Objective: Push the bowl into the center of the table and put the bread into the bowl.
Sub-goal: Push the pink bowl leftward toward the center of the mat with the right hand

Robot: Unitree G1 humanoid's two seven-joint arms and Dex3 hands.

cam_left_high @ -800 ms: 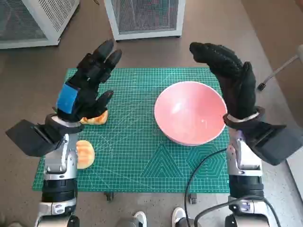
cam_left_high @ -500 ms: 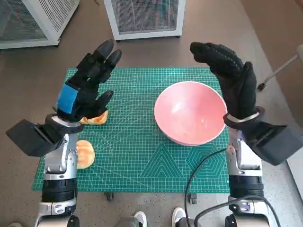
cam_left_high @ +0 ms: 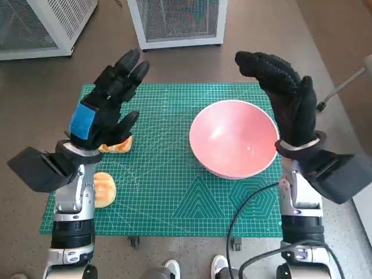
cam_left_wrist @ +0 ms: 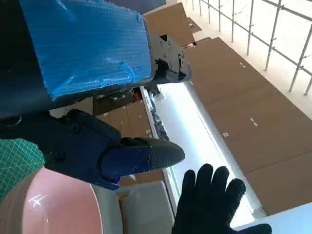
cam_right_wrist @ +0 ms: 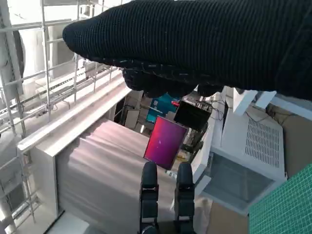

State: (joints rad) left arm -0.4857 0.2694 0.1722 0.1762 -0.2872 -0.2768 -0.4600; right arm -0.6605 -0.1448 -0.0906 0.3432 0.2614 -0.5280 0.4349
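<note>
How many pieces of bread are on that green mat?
2: one bread piece partly hidden under the left hand, another beside the left forearm at the mat's edge.

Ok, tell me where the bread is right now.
In the head view, two bread pieces lie at the green mat's left edge, under the left hand, away from the pink bowl.

Both forearms rose from below. The left hand (cam_left_high: 107,107) was raised with fingers spread, holding nothing. The right hand (cam_left_high: 285,99) stood upright, fingers curved forward and apart, also empty.
</note>
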